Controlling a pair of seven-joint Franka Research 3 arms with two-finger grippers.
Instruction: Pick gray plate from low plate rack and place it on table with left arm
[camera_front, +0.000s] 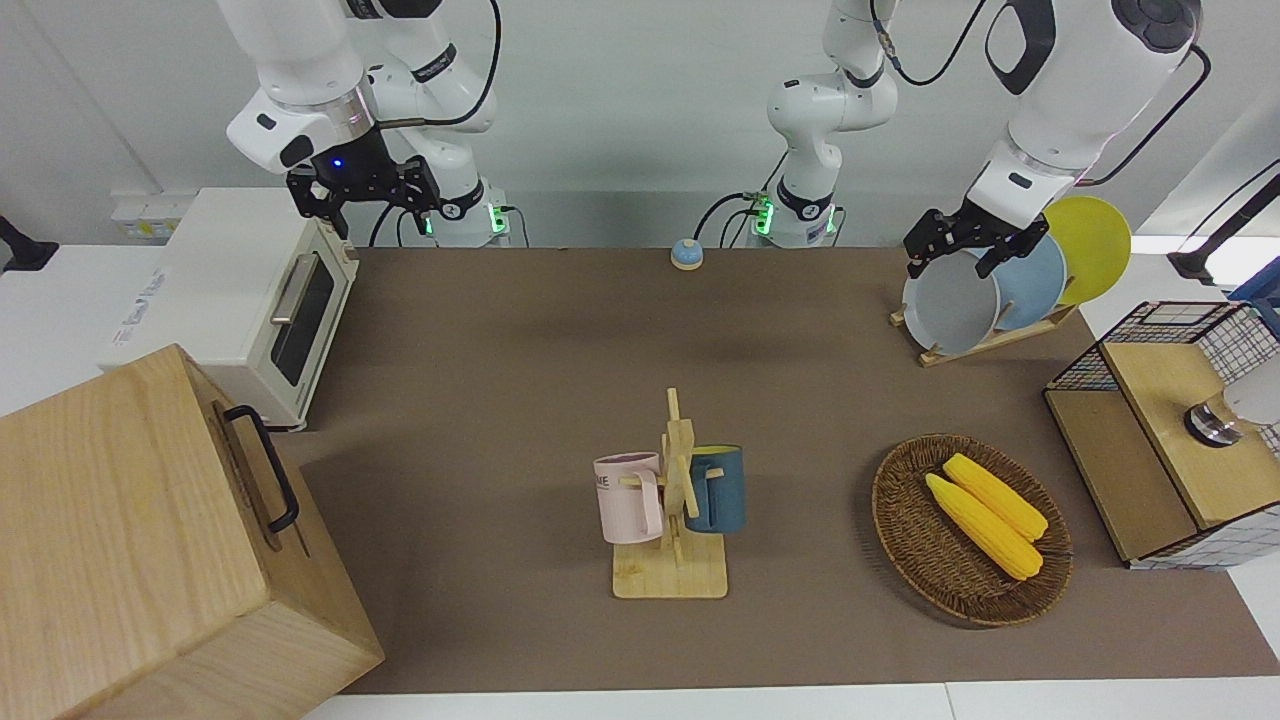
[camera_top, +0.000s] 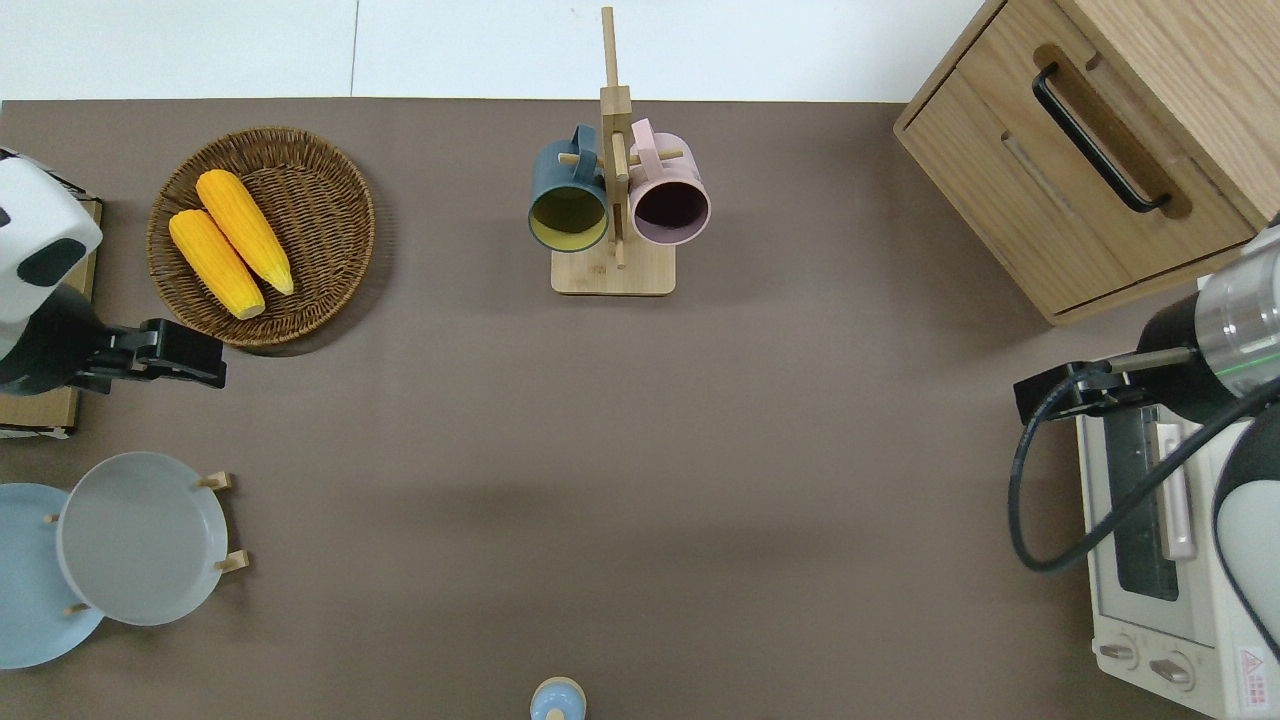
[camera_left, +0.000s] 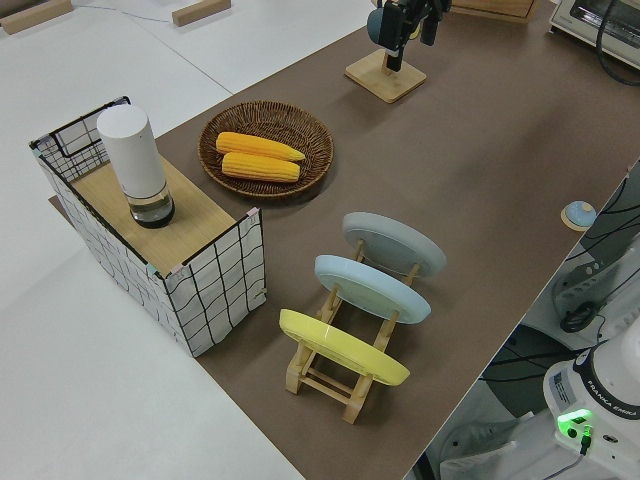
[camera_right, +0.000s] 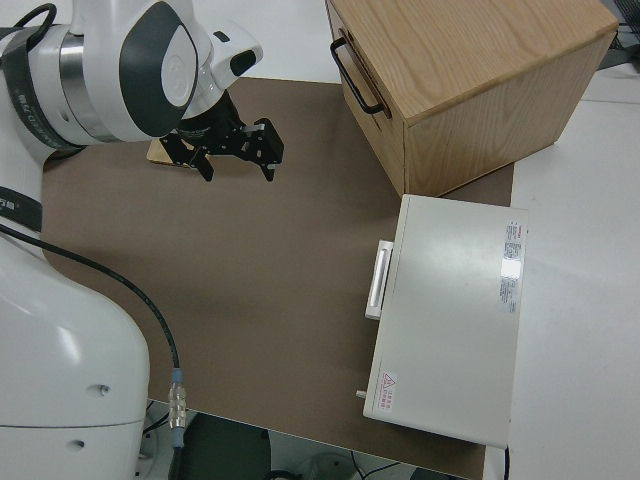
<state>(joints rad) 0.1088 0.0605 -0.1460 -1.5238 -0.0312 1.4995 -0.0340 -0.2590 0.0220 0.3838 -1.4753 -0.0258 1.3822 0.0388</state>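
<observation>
The gray plate (camera_front: 950, 305) stands on edge in the slot of the low plate rack (camera_front: 985, 342) that lies farthest from the robots, at the left arm's end of the table (camera_front: 500, 400). It also shows in the overhead view (camera_top: 140, 535) and the left side view (camera_left: 393, 243). My left gripper (camera_front: 955, 250) is open and empty, up in the air. In the overhead view it (camera_top: 200, 360) is over the mat between the wicker basket and the rack, apart from the plate. My right gripper (camera_front: 365, 190) is open and parked.
A light-blue plate (camera_front: 1035, 285) and a yellow plate (camera_front: 1090, 245) fill the rack's other slots. A wicker basket (camera_front: 905, 540) holds two corn cobs. A mug tree (camera_front: 675, 500) stands mid-table. A wire crate (camera_front: 1170, 430), a toaster oven (camera_front: 250, 300) and a wooden cabinet (camera_front: 150, 540) flank the mat.
</observation>
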